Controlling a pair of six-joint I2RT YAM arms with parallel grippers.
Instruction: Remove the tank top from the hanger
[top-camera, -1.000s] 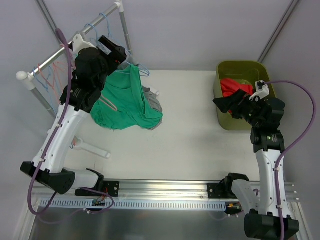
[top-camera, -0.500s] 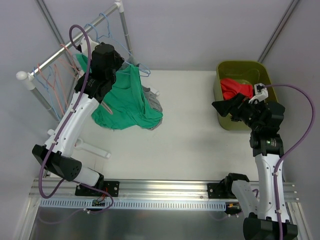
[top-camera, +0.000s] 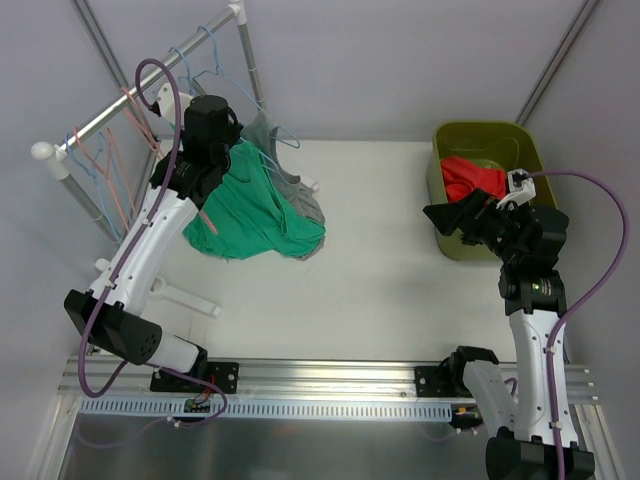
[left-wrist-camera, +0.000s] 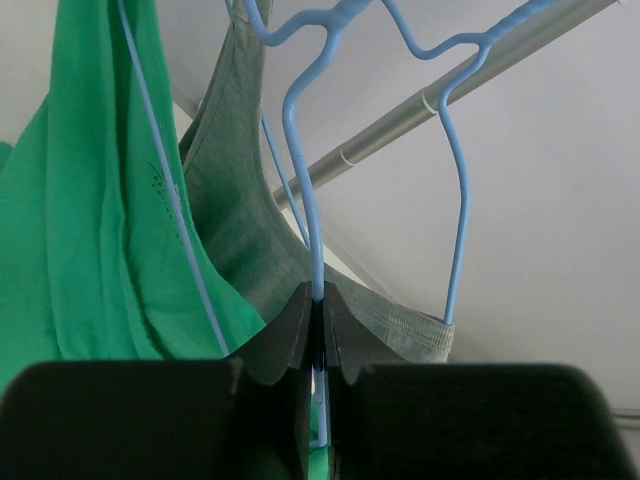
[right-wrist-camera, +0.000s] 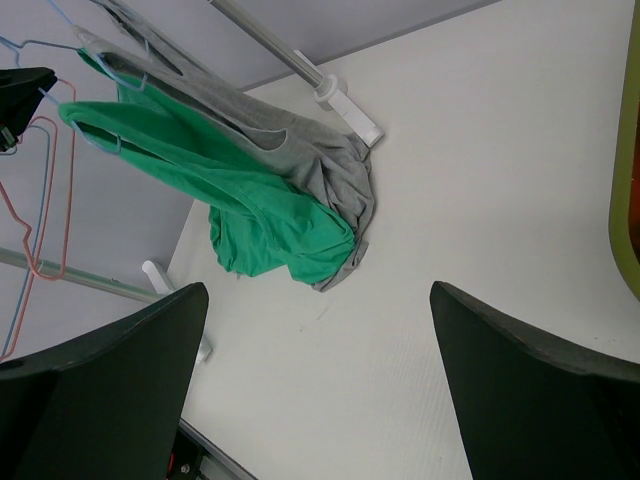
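Observation:
A green tank top and a grey one hang from blue hangers on the rail, their lower parts bunched on the table. My left gripper is up at the rail beside them. In the left wrist view it is shut on a thin blue hanger wire. The grey top lies just behind the fingers and the green one to the left. My right gripper hovers open and empty at the right; its view shows both tops far off, between wide fingers.
A green bin holding a red cloth stands at the back right, just behind the right gripper. Several bare orange and blue hangers hang further left on the rail. The rack's white foot lies on the table at the left.
My left gripper has swung in to the hangers and shut on the blue wire. The grey top now shows more beside the green one. The right arm has barely moved.

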